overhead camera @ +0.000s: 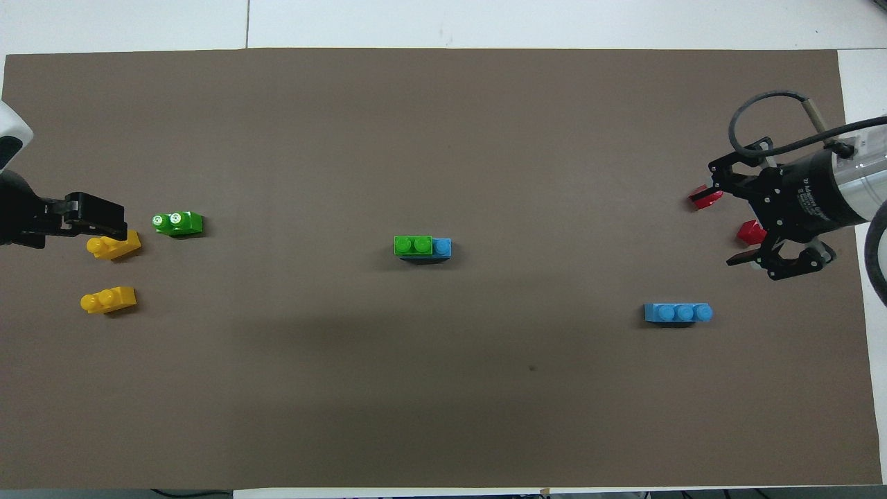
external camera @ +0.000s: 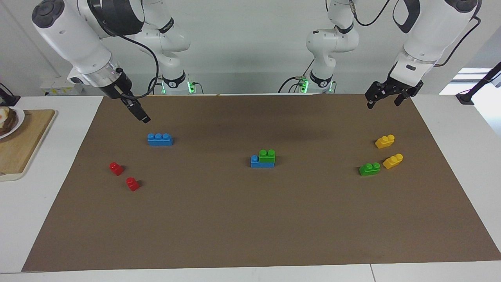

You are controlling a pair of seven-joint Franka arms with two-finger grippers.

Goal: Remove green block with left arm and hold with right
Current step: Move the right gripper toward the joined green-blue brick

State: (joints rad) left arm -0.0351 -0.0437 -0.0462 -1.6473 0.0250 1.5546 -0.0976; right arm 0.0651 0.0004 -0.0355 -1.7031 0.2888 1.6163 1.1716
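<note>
The green block is stuck on top of a blue three-stud brick in the middle of the brown mat. A second green brick lies loose toward the left arm's end. My left gripper is open and empty, raised over the mat's edge near the yellow bricks. My right gripper is open and empty, raised over the mat at the right arm's end, by the red blocks.
Two yellow bricks lie beside the loose green brick. A loose blue three-stud brick and two red blocks lie toward the right arm's end. A wooden board with a plate sits off the mat.
</note>
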